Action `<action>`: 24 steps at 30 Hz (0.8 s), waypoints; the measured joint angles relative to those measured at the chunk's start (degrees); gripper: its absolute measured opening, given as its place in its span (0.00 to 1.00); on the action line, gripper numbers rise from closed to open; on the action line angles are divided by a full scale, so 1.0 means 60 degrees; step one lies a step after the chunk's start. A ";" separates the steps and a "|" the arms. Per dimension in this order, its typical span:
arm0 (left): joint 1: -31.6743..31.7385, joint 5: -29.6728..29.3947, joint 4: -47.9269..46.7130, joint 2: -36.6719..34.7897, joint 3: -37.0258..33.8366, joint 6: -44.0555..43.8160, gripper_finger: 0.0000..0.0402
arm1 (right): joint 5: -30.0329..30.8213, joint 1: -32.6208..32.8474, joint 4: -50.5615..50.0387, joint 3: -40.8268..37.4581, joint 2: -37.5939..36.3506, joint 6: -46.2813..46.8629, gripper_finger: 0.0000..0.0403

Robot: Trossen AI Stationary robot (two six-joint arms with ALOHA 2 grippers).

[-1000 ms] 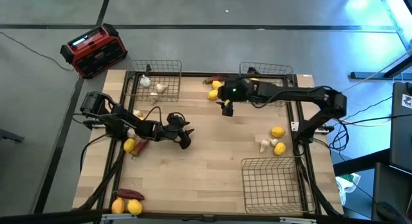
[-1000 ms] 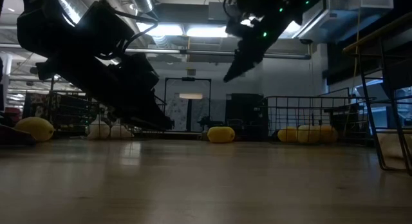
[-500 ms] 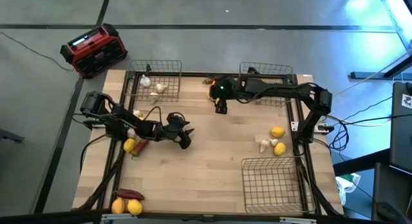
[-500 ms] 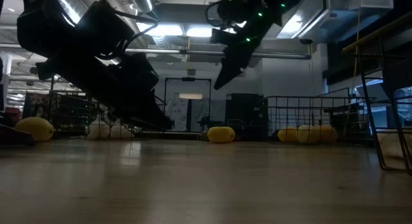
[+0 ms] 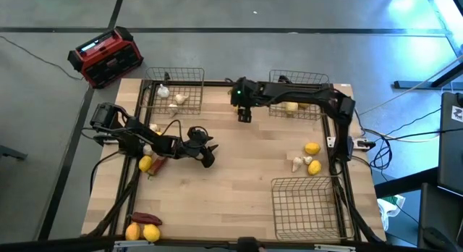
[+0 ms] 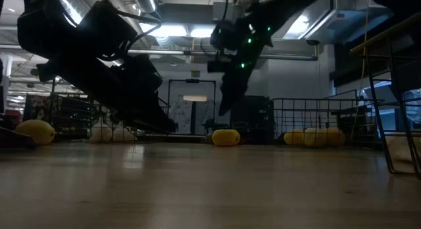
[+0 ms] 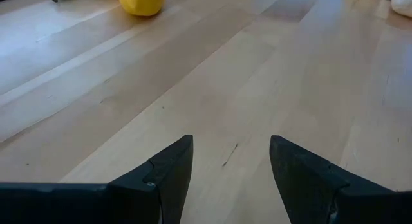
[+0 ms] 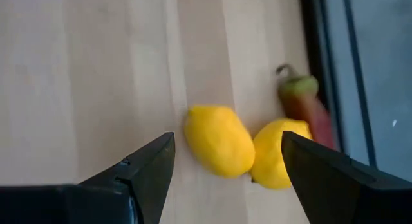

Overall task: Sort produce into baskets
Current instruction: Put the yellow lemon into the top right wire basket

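right gripper (image 8: 225, 179) jaws spread – two lemons (image 8: 219, 140) just ahead, untouched; left gripper (image 7: 230, 169) jaws spread

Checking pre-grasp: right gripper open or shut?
Open. In the right wrist view the right gripper has its fingers spread wide, empty, framing a yellow fruit on the table.

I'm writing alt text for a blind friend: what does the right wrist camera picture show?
Two yellow lemons lie touching on a pale wooden table, framed between the open dark fingers of the right gripper. A reddish pepper with a green top lies just beyond them, near the table's edge.
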 joint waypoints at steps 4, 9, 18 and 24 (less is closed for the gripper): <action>0.0001 -0.0001 0.0000 0.0000 -0.0001 0.0007 0.50 | -0.0075 -0.0107 -0.0049 0.0000 0.0404 0.0010 0.70; 0.0003 -0.0004 0.0000 0.0000 0.0000 0.0008 0.50 | 0.0002 -0.0133 0.0120 0.0000 0.0798 -0.0026 0.70; 0.0001 -0.0007 -0.0004 0.0000 0.0000 0.0015 0.50 | 0.0682 -0.0140 0.0511 0.0000 0.1229 -0.0257 0.70; 0.0002 -0.0011 -0.0035 0.0000 0.0000 0.0018 0.50 | 0.0588 -0.0140 0.0552 0.0000 0.1528 -0.0540 0.70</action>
